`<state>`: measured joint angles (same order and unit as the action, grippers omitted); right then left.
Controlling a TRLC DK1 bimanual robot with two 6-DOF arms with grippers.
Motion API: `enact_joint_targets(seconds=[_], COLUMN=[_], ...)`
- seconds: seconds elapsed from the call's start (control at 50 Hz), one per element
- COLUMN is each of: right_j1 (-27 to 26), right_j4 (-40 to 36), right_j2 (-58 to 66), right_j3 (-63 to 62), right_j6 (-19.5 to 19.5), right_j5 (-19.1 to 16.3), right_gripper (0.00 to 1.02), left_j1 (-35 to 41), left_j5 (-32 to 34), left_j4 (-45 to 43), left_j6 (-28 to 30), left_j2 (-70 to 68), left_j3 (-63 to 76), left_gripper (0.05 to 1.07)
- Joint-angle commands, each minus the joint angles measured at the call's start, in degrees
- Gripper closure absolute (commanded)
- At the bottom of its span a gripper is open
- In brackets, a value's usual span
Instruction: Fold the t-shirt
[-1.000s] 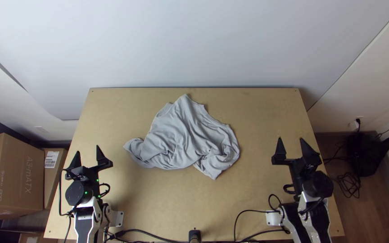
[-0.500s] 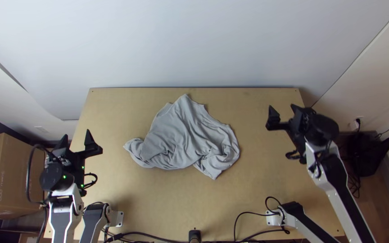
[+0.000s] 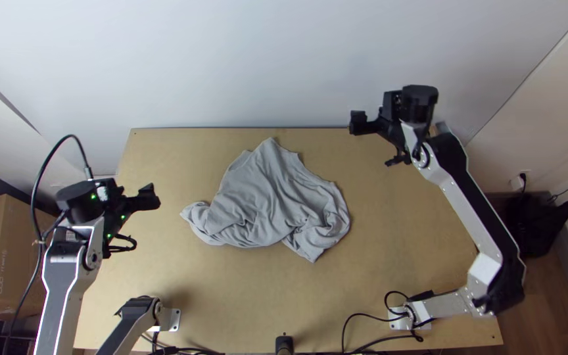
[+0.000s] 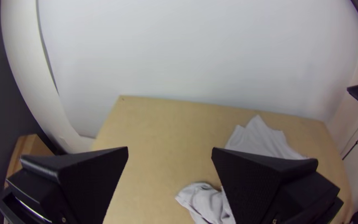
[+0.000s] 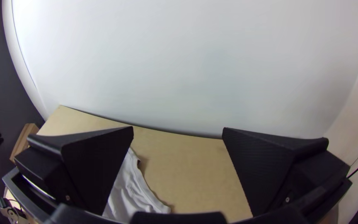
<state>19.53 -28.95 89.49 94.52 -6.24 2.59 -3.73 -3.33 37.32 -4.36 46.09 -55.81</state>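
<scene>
In the top view the t-shirt (image 3: 267, 197) lies rumpled on the table (image 3: 396, 230), central enough for either side; in the left wrist view the left gripper (image 4: 169, 151) gapes empty, in the right, the right gripper (image 5: 177, 129) likewise, probably to admit cloth.

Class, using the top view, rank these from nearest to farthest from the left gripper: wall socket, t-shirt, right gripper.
1. T-shirt: middle of the view
2. Right gripper: right of the shirt
3. Wall socket: far right
</scene>
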Motion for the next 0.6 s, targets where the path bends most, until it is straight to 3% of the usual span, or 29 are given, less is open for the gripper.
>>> enact_joint_targets(seconds=[0.0,0.18,0.42,0.48,0.54,0.58], right_j1=[1.0,1.7,3.0,3.1,3.1,3.1], right_j4=[-1.7,-12.3,-15.4,-15.9,-16.0,-16.1], right_j2=[5.7,18.3,25.6,26.3,26.6,26.8], right_j3=[7.3,23.6,31.7,32.1,32.7,32.8], right_j6=[-3.1,-7.6,-10.6,-11.3,-14.6,-16.1], right_j5=[-1.1,-1.9,-2.9,-4.3,-4.4,-4.5], right_gripper=[0.03,0.03,0.03,0.03,0.03,0.03], left_j1=[1.2,2.7,1.8,1.8,1.5,1.2], left_j5=[3.9,5.4,5.4,5.5,5.7,7.5], left_j4=[3.6,9.1,11.5,11.8,12.3,12.5], left_j6=[-2.1,-2.7,-4.3,-6.1,-8.4,-9.7], left_j2=[3.7,10.3,19.7,22.1,24.0,24.7], left_j3=[-3.3,-4.1,-4.4,-4.1,-4.0,-3.5], left_gripper=[0.10,0.10,0.11,0.17,0.18,0.25])
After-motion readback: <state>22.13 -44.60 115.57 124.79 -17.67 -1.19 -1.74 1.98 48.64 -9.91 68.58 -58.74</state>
